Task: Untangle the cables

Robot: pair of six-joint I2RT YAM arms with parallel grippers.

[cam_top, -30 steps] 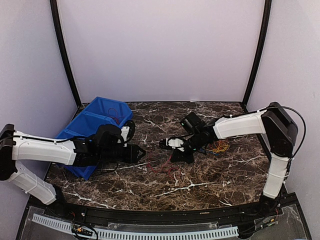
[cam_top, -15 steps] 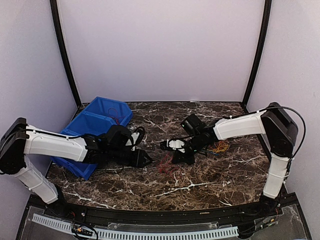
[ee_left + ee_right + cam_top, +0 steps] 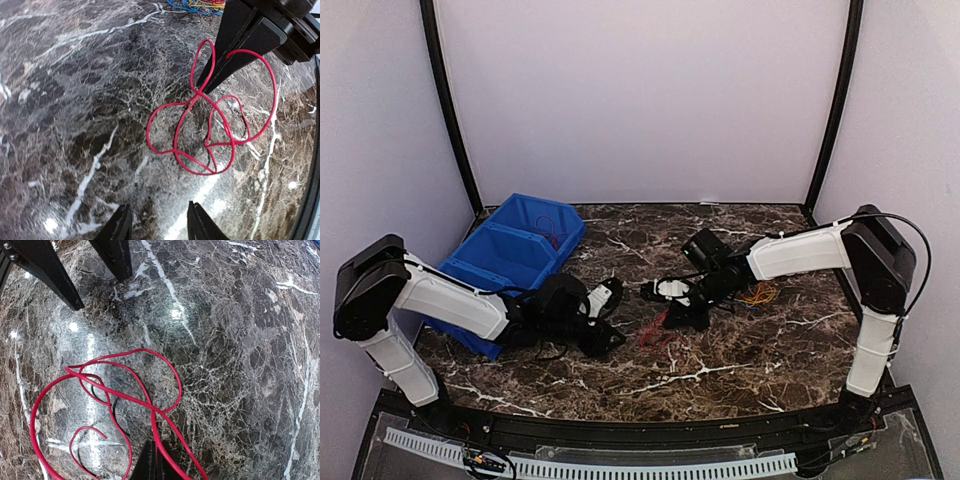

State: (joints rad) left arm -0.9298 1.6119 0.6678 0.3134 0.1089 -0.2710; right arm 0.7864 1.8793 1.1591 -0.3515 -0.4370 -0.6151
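Left wrist view: my left fingers have swung in across the counter and now hang apart just short of the red cable. It lies looped there, one strand clamped in my right fingers — ready, I judge, for a second hold.

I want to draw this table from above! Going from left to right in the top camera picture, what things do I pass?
Blue bin → left gripper → red wire → orange and blue wire pile. The right gripper overlaps the red wire, so it is left out.
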